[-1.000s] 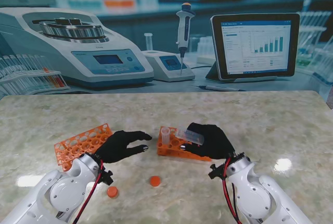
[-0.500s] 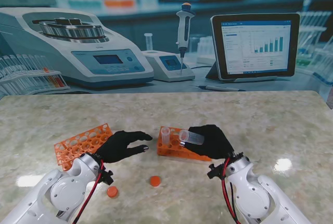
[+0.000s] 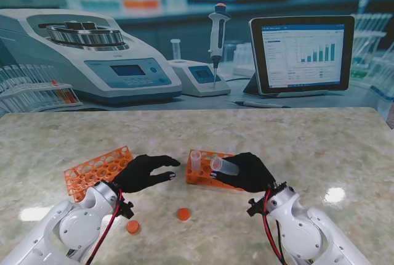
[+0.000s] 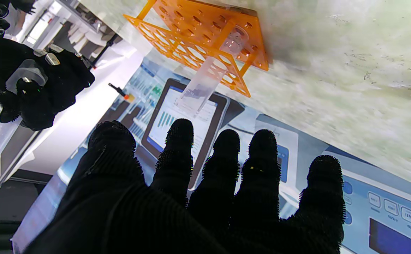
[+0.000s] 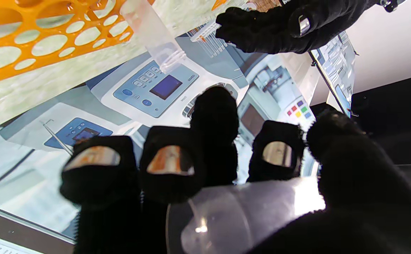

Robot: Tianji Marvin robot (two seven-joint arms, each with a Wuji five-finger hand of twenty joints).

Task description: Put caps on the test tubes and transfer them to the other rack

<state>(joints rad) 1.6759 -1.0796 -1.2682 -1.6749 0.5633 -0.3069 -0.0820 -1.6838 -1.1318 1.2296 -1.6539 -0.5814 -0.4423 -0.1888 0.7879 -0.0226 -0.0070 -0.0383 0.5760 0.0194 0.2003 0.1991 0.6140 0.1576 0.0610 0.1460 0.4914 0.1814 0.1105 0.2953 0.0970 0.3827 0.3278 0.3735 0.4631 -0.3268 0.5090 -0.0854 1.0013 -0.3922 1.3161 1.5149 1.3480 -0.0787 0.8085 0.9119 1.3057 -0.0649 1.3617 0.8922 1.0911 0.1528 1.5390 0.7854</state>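
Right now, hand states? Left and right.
Left hand: open, holding nothing.
Right hand: shut on an uncapped test tube.

A rack [image 3: 97, 169] is set just left of the left robot hand [image 3: 146, 172]; another rack [image 3: 206, 171], one tube [image 3: 196, 159] standing in it, lies between both robot hands, two caps [image 3: 183, 214] nearer.
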